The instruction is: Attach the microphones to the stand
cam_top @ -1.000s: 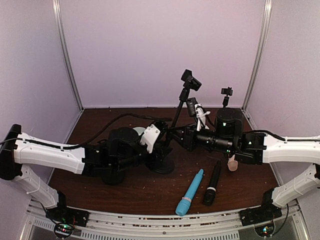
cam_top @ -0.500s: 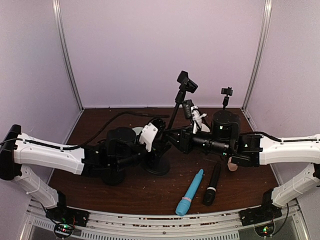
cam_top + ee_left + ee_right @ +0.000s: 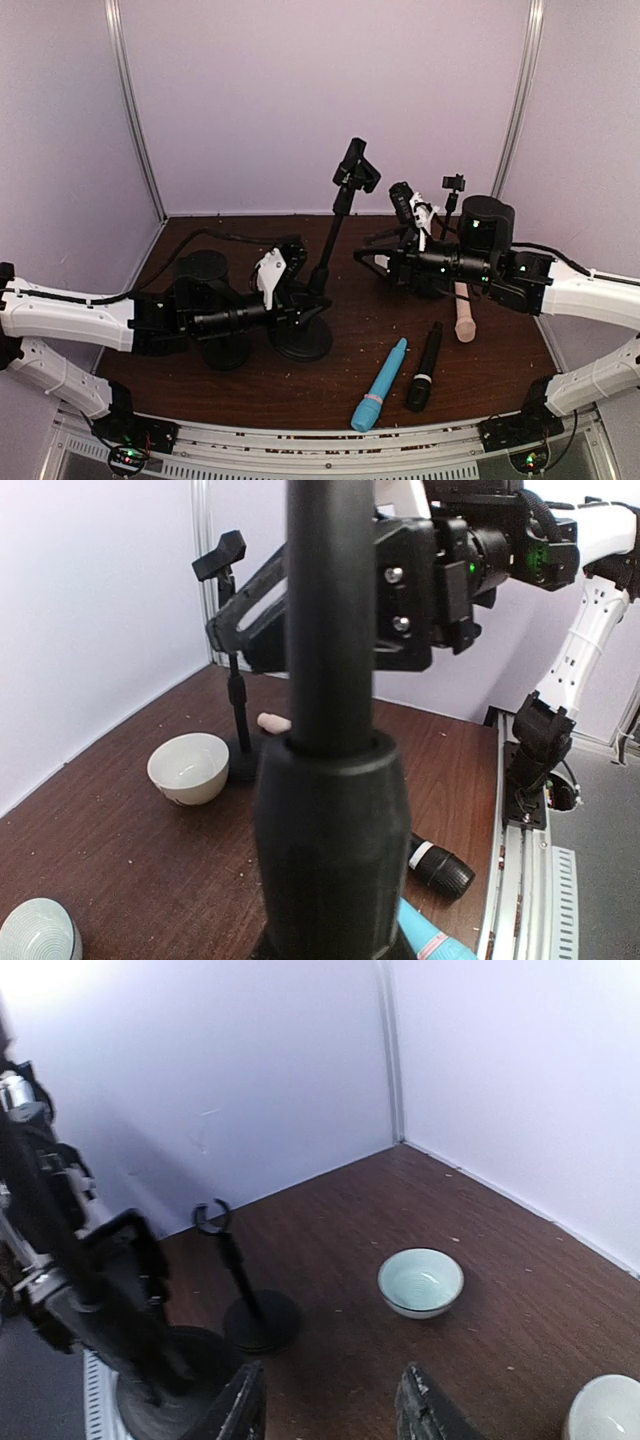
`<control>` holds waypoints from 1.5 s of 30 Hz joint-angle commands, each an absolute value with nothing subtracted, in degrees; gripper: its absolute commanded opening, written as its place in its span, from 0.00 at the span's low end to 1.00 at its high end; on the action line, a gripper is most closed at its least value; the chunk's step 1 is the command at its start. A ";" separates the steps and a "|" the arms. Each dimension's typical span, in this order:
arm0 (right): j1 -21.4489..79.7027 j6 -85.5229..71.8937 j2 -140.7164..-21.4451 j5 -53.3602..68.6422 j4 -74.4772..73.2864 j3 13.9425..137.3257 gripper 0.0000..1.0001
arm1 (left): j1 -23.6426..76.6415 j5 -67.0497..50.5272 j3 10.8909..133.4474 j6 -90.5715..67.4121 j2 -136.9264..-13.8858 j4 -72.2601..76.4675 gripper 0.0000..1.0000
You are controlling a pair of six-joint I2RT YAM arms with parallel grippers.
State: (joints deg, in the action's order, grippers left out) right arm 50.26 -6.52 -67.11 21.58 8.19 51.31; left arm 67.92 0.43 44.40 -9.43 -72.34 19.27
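Observation:
The tall black stand rises from a round base, its empty clip at the top. My left gripper is shut low on its pole, which fills the left wrist view and hides the fingers. My right gripper hangs open just right of the pole with nothing between its fingertips. All three microphones lie on the table: light blue, black and cream-beige, which lies partly under the right arm.
A smaller stand with an empty C-shaped clip stands at the front left, also visible in the top view. A pale green bowl and a white bowl sit on the table. Walls close in the back and both sides.
My left gripper has shut on the tall stand and dragged it left. My right gripper has opened and pulled back to the right, uncovering the cream-beige microphone.

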 commanded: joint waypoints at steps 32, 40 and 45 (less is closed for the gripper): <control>50.89 -19.85 -63.06 17.51 8.65 49.27 0.55 | 67.81 5.13 51.40 -15.00 -83.03 19.41 0.00; 50.63 -17.96 -50.47 15.04 16.76 35.54 0.70 | 65.42 -3.14 50.31 -17.46 -81.85 24.04 0.00; 50.65 -17.54 -54.72 26.93 22.33 33.22 0.62 | 64.12 -13.84 50.36 -18.16 -81.73 27.46 0.00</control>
State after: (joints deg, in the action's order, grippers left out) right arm 50.46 -18.26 -51.70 18.94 16.49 35.16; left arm 64.88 -4.08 48.42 -16.78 -83.68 17.15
